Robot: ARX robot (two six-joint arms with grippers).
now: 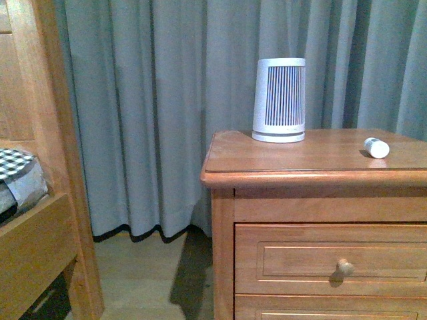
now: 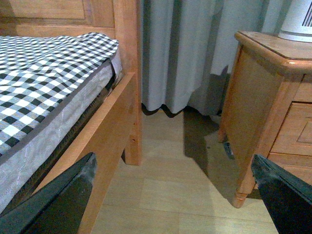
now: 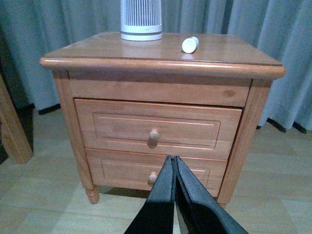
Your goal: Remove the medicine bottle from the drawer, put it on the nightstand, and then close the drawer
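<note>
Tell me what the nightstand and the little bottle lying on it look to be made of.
Nightstand: reddish-brown wood with visible grain and a knot, probably varnished, since its top reflects light. Medicine bottle: smooth opaque white, likely plastic, lying on its side; too small to be sure.

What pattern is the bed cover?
Black-and-white check on the bed cover; clearest in the left wrist view.

The small reddish-brown wooden nightstand [image 3: 161, 90] looks smooth and varnished, its top edge catching a soft sheen. The tiny white medicine bottle [image 3: 189, 44] appears plain matt plastic. The ribbed white-and-grey appliance [image 1: 279, 100] looks plastic too. Grey cloth curtains [image 1: 147, 113] hang matt.
</note>
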